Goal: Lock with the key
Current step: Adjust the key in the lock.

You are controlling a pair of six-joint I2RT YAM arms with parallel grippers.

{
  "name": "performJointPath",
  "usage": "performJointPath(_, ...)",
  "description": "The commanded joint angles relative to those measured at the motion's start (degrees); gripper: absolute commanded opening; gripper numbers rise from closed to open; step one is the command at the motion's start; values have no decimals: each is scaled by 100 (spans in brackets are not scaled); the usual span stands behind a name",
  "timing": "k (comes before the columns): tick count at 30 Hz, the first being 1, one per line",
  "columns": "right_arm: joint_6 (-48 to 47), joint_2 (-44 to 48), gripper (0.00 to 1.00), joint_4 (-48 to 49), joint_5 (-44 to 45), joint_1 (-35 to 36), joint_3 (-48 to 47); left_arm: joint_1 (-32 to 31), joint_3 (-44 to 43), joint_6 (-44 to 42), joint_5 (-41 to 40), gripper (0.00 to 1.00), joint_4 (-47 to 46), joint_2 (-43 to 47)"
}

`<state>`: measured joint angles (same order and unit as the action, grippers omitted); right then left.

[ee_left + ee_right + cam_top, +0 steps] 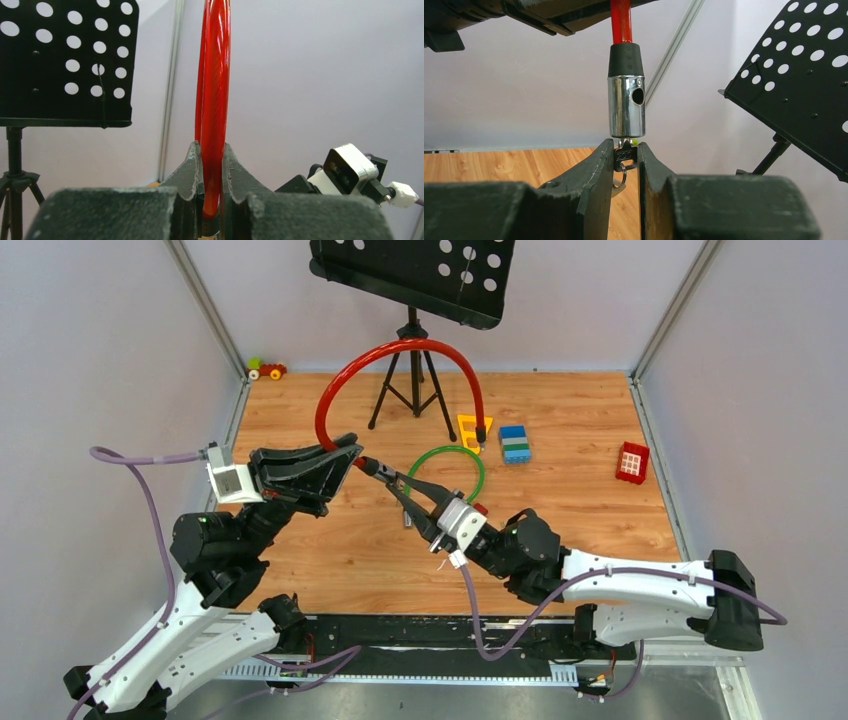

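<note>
R gripper (626, 148) pinches key (625, 157), tip in lock barrel (625, 107) just above; L gripper (212, 150) clamps red cable (214, 75). Next you twist.

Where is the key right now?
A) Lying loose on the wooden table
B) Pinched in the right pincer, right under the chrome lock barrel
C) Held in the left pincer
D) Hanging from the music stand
B: the right wrist view shows the key pinched in the right pincer, meeting the underside of the chrome lock barrel; the left pincer clamps only the red cable.
</note>
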<state>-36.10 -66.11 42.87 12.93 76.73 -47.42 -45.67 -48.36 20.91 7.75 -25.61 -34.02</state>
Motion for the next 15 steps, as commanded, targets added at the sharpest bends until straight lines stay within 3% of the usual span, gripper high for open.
performJointPath(1,330,429,0,-424,-236,38,-54,-3,-139,-3,244,0,-460,4)
performJointPath(15,919,907,0,-1375,-1064,11,-126,-3,-97,-9,1242,0,-953,-121)
